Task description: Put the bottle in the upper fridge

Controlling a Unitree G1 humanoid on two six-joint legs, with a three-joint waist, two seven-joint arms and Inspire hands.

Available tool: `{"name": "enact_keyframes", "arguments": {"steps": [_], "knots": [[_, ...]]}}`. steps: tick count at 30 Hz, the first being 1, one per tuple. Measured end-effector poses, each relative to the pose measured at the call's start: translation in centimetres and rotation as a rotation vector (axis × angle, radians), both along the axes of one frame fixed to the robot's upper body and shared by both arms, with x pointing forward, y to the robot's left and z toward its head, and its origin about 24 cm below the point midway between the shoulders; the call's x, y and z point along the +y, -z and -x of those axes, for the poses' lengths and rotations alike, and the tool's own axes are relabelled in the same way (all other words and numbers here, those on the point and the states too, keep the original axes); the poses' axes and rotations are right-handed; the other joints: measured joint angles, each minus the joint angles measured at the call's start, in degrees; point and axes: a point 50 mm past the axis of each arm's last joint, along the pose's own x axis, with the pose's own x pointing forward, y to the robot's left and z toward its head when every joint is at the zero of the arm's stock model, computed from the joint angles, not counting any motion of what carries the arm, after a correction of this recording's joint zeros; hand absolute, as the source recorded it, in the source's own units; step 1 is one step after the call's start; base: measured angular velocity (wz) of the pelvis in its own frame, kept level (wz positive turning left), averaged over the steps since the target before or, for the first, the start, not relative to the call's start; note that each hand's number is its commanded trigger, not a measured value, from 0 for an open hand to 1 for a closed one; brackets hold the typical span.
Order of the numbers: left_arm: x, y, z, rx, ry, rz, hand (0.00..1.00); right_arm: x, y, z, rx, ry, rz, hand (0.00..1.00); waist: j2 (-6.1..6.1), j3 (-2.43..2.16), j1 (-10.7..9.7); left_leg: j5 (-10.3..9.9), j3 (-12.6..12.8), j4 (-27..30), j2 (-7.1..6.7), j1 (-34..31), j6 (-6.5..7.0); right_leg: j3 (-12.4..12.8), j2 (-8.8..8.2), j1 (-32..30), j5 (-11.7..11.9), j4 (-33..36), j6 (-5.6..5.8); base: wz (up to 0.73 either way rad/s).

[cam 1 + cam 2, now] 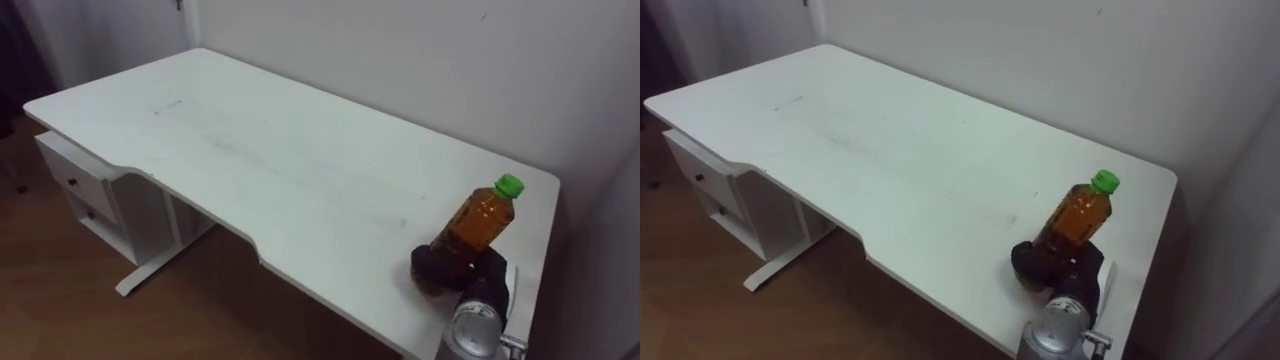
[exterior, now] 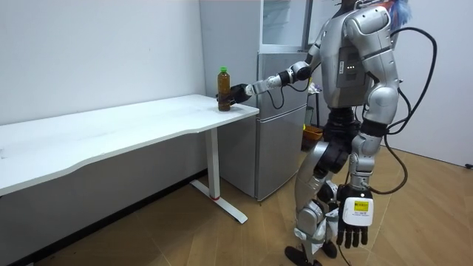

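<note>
An amber bottle (image 1: 482, 222) with a green cap stands upright near the right end of the white table (image 1: 300, 160), close to its front edge. My right hand (image 1: 450, 270) comes in from the lower right, its dark fingers curled round the bottle's lower part. In the room view the bottle (image 2: 223, 89) stands at the table's corner with my right hand (image 2: 238, 94) on it, arm stretched out. My left hand (image 2: 352, 225) hangs by my leg with relaxed fingers. The grey fridge (image 2: 284, 111) stands just beyond the table's end, its upper compartment open.
A white drawer unit (image 1: 85, 190) sits under the table's far left end. A white wall runs along the back of the table. I stand on wooden floor (image 2: 414, 222) in front of the fridge, turned toward the table.
</note>
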Motion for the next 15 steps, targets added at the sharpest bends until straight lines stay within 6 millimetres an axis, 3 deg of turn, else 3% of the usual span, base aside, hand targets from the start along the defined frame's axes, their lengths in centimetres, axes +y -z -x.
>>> {"name": "enact_keyframes", "arguments": {"steps": [15], "knots": [[0.8,-0.3,0.4,-0.048,-0.020,-0.018,0.00,-1.8,-0.4,-0.3,-0.014,0.048,-0.146,1.00,-0.18,-0.13,-0.33,0.00,-0.19,0.30,-0.01,0.26,-0.01,0.23,0.03,0.14,0.07,0.17,0.03,0.00]]}}
